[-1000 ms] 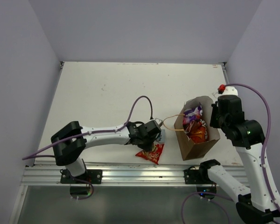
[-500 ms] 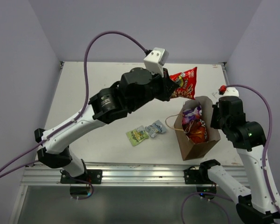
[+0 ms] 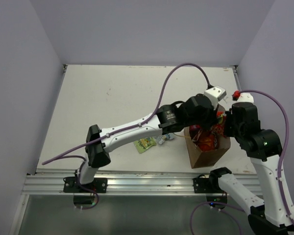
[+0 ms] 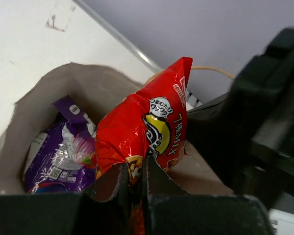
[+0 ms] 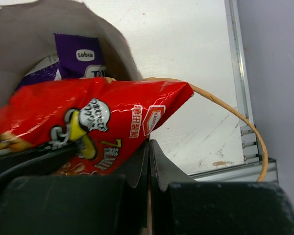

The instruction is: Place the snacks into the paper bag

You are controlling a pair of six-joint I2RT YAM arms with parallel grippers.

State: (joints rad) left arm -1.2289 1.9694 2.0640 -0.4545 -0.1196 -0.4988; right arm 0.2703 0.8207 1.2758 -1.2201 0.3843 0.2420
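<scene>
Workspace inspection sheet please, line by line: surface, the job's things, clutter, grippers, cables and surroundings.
Surface: white table, a few scuff marks.
Job's things: paper bag stands open near the right front edge, with a purple packet inside. A red packet is at the bag's mouth. A green packet and a pale packet lie on the table left of the bag.
Clutter: nothing seen.
Grippers: left gripper shut on the red packet. Right gripper shut beside the bag; whether it pinches the rim is unclear.
Cables: purple cable arcs over the left arm; another follows the right arm.
Surroundings: pale walls, metal rail in front.
</scene>
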